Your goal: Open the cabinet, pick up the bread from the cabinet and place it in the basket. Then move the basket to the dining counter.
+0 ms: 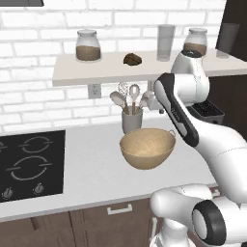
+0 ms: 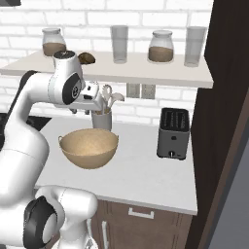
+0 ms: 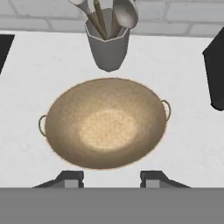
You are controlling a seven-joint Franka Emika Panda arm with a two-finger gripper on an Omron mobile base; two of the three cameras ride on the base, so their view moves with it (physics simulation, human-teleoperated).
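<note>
The pincer, jaws partly apart and gripping nothing, is hovering above the empty basket on the worktop. The bread is sitting on the wall shelf, between jars, awaiting collection.

A round tan bowl-shaped basket with a finely speckled weave sits on the plain white worktop, in front of a grey faceted utensil cup. A small lumpy dark brown roll of bread lies on the pale beige wall shelf, against a white brick wall with grey mortar lines. The black cooktop carries thin white ring markings, and the boxy toaster is dark grey.
</note>
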